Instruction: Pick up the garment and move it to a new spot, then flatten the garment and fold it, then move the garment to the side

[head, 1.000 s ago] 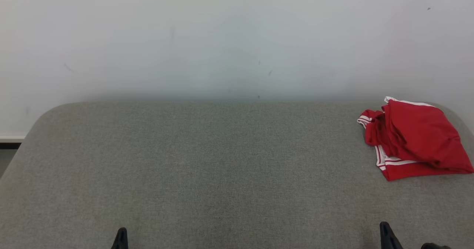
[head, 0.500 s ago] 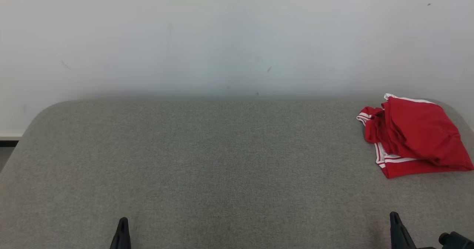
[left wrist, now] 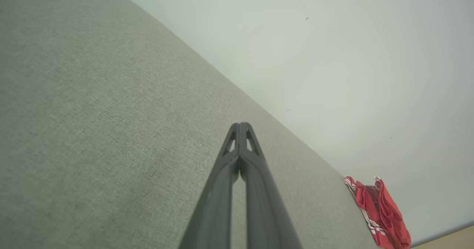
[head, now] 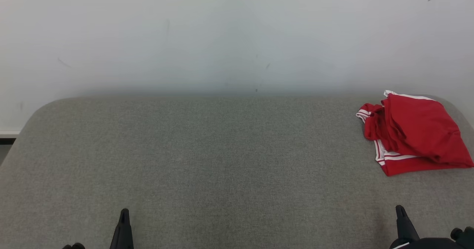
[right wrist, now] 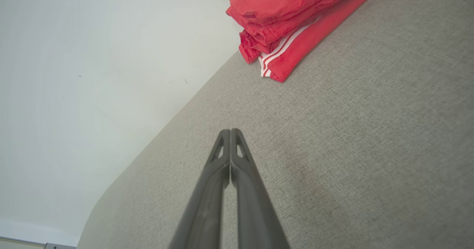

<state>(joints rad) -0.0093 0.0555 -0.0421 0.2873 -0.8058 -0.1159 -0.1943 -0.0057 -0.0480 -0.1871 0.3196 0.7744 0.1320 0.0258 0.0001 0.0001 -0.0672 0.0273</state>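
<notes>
A red garment with white stripes lies folded in a bundle at the far right of the grey cloth-covered table. It also appears at the lower right of the left wrist view as the garment and at the top of the right wrist view as the garment. My left gripper pokes up at the lower left, shut and empty, its fingertips pressed together. My right gripper stands at the lower right, below the garment and apart from it, shut with nothing held, its tips touching.
A plain white wall rises right behind the table's far edge. The table has rounded far corners, and the garment sits close to the right one. A strip of floor shows past the left edge.
The whole picture has shifted a little, so the camera has moved. Both grippers reach slightly higher into the head view than before. The garment lies unchanged.
</notes>
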